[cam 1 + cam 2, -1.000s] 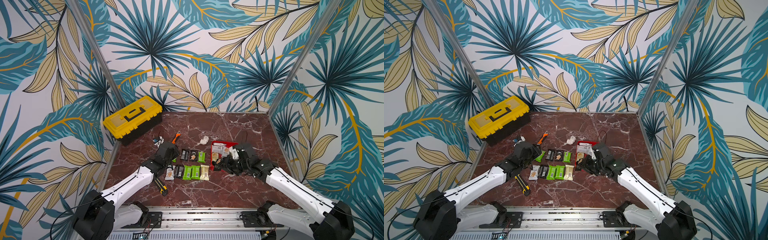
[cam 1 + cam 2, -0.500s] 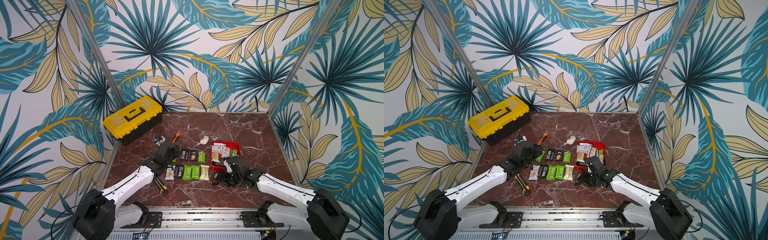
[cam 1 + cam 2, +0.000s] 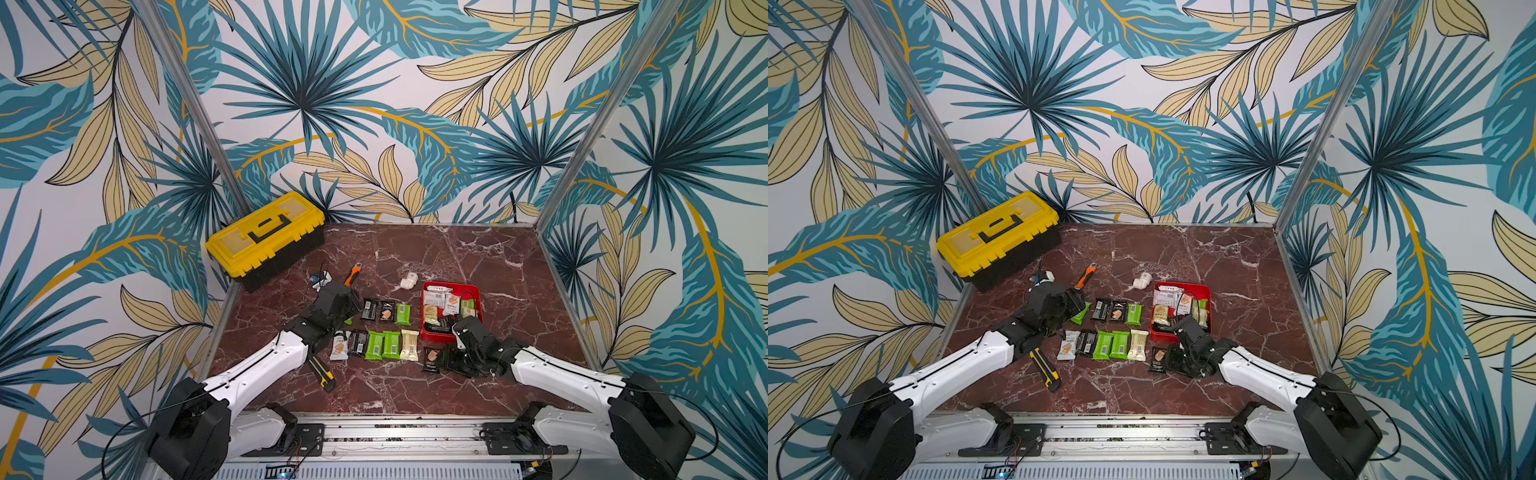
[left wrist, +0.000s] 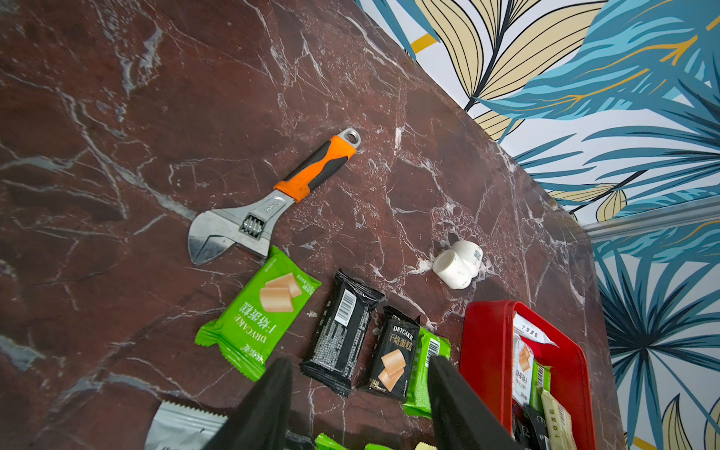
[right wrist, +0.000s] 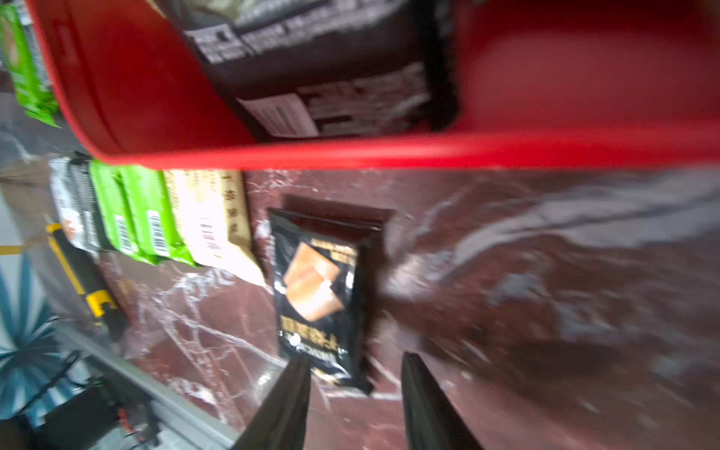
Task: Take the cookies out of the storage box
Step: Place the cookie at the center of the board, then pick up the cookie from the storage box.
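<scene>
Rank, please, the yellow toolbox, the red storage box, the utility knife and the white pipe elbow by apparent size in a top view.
1. yellow toolbox, largest although it sits farthest back.
2. red storage box.
3. utility knife, long but thin.
4. white pipe elbow, clearly smallest.

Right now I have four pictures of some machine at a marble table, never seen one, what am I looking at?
It is a robot with two white arms, a left arm and a right arm, each ending in black jaws. Two pictures look down on the whole table; two come from cameras on the wrists. Cookie packets lie in rows on the table, and more sit in the red box. Nearby are a yellow toolbox, a wrench, a utility knife and a white pipe piece. Both pairs of jaws are open and hold nothing; a black packet lies flat by the right ones.
</scene>
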